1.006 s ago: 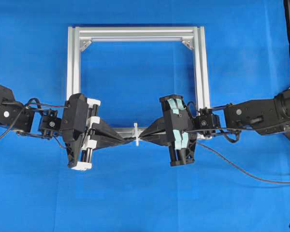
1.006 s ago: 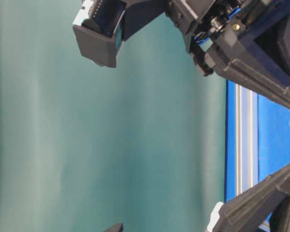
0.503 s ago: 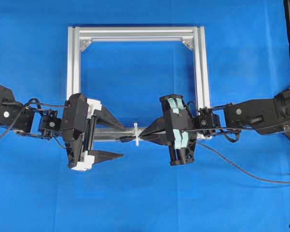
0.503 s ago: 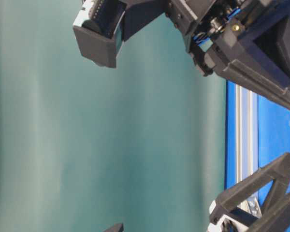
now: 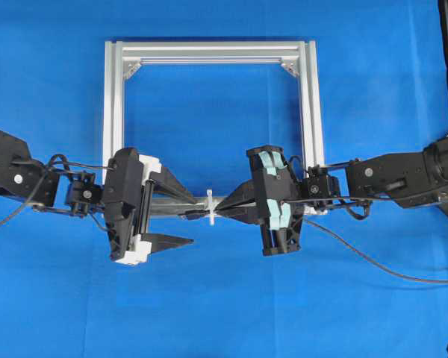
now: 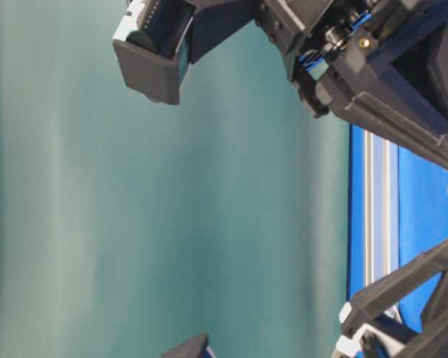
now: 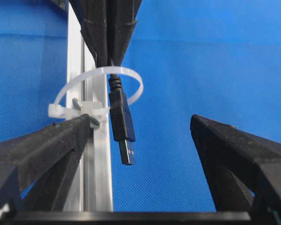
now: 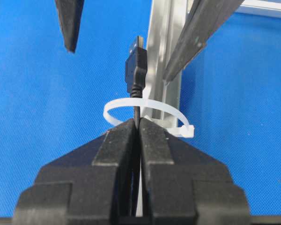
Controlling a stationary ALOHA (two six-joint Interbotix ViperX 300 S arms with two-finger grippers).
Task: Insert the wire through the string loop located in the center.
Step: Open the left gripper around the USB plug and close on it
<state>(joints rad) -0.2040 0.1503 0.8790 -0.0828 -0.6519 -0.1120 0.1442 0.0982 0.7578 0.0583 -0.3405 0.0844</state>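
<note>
Right gripper [image 8: 136, 129] pinching wire [image 8: 136, 70] thru string loop [image 8: 147, 110]; left gripper [image 7: 140, 140] spread wide

No readable text, label or number shows anywhere.

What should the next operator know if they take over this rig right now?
Left gripper: open, fingers either side of the plug, not touching it.
Right gripper: shut on the wire, just behind the string loop.
The loop is fixed on the silver frame's near bar; the plug end already pokes through it toward the left gripper.
Done: the tip is threaded.
Left: probably regrasp the plug with the left gripper and draw more wire through.
</note>
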